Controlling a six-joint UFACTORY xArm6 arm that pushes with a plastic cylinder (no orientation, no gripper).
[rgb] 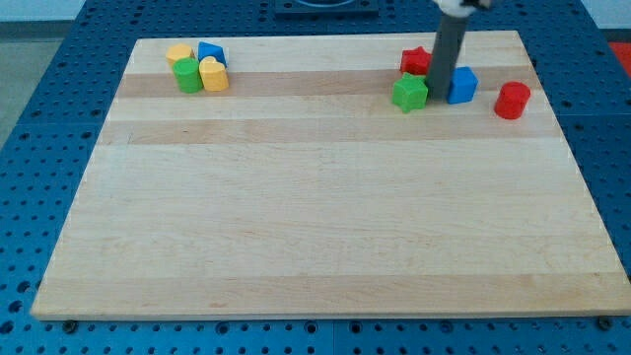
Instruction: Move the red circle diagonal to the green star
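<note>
Eight blocks on the board: two red, two green, two blue, two yellow

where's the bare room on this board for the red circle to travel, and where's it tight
The wooden board is bare across its middle and whole bottom. The top strip between the two clusters is also bare. It is crowded at top right: my tip sits between the green star and blue block, red star behind, red circle apart. Top left holds four packed blocks.

A pale wooden board made of glued lengthwise strips fills most of the view; around all its edges lies a blue perforated surface with regular small holes; the light is even, without strong shadows.
</note>
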